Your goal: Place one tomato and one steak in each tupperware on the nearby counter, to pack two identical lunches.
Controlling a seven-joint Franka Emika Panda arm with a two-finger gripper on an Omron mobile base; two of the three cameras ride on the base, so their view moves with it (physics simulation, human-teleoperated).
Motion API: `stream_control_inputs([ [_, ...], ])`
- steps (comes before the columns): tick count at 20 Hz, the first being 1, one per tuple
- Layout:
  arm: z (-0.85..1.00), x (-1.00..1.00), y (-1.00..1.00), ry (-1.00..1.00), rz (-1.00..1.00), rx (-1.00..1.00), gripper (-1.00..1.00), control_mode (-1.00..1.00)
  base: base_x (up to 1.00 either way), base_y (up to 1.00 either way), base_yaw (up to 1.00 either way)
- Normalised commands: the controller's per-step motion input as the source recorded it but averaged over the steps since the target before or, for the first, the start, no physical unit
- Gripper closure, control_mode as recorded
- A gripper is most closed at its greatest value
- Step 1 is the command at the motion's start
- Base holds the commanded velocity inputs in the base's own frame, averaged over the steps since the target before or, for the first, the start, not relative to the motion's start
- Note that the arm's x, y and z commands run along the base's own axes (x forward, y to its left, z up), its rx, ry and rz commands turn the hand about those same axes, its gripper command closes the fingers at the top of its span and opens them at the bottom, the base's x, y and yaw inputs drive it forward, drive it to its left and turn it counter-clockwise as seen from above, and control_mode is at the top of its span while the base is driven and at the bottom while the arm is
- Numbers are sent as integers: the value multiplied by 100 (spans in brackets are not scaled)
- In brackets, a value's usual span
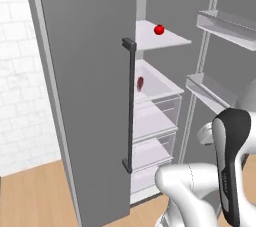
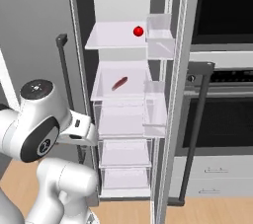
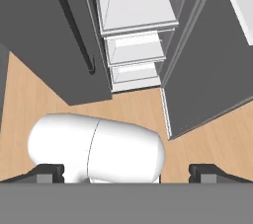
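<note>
Inside the open fridge (image 2: pixel 170 94), one tomato (image 2: pixel 138 31) sits on the top shelf (image 2: pixel 113 38) and a steak (image 2: pixel 119 83) below it. With the gripper (image 3: pixel 126 172) held apart and empty, the round tomato could be nudged away, or a fridge door clipped.

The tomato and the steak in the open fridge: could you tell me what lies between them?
In the right base view, only bare white shelf and open air separate the tomato above from the steak one shelf lower.
</note>
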Motion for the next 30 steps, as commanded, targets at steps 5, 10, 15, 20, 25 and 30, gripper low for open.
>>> stream_control_inputs([
  [5,0,0,0,0,0,0,-100,100,61,-3,0],
  [10,0,0,0,0,0,0,-100,100,64,-10,3],
  [15,0,0,0,0,0,0,-100,100,17,-52,6],
  [20,0,0,0,0,0,0,-100,100,4,-35,4],
  [25,0,4,3,-1,0,0,-100,-100,17,4,0],
  [30,20,8,19,-27,0,0,-100,-100,0,0,0],
])
